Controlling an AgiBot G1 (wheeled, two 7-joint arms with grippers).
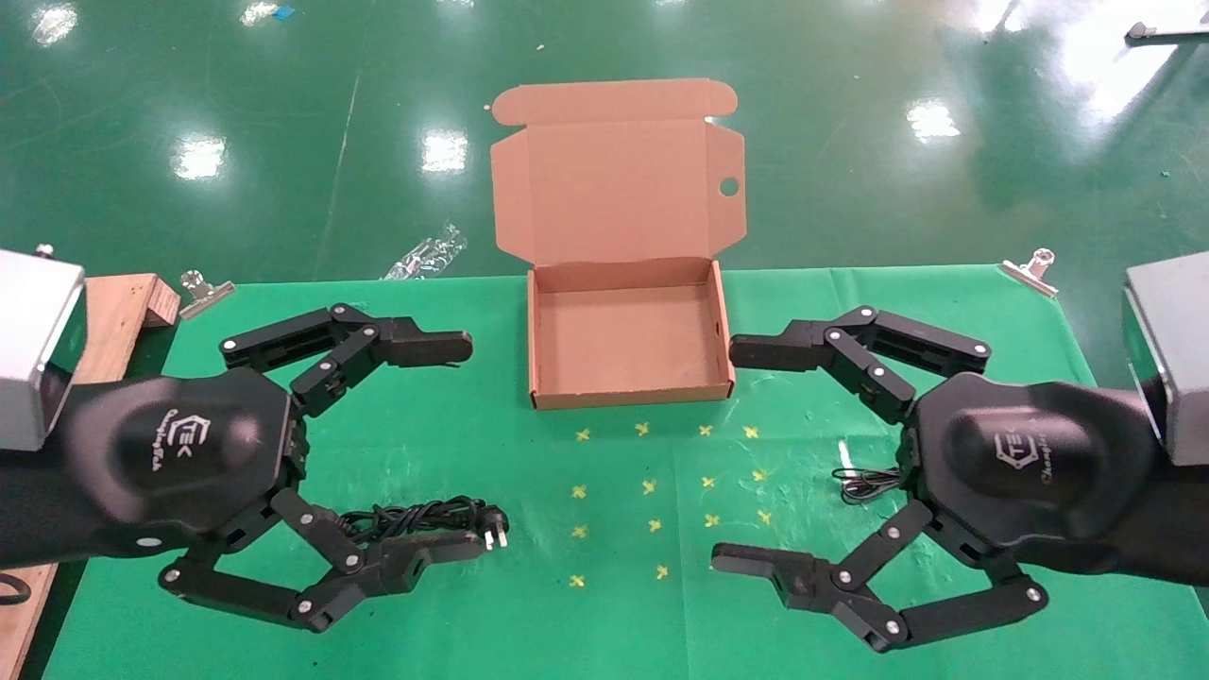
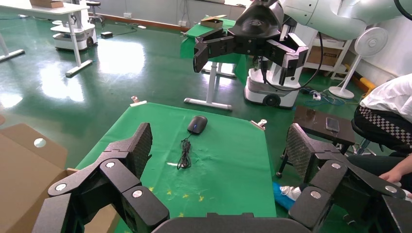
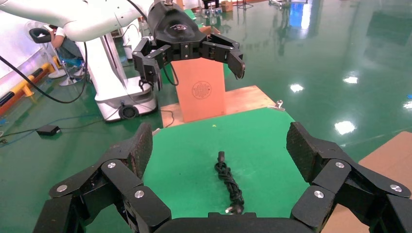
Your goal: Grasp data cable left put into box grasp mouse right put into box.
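The open brown box (image 1: 538, 364) stands empty at the back middle of the green cloth, its lid tilted back. The bundled power cable (image 1: 416, 518) lies front left, its two-pronged plug (image 1: 493, 537) pointing right. My left gripper (image 1: 453, 444) hovers over it, open and empty. The right wrist view shows the cable (image 3: 228, 182) lying free. My right gripper (image 1: 741, 453) hovers front right, open and empty. It hides the mouse in the head view, where only the thin cord (image 1: 864, 484) shows. In the left wrist view the mouse (image 2: 197, 124) lies free on the cloth.
A wooden board (image 1: 123, 312) lies at the table's left edge. Metal clips (image 1: 203, 291) (image 1: 1030, 269) hold the cloth's back corners. Yellow crosses (image 1: 652, 486) mark the cloth's middle. A clear wrapper (image 1: 425, 255) lies on the floor behind. A person (image 2: 388, 116) sits beyond the table's right side.
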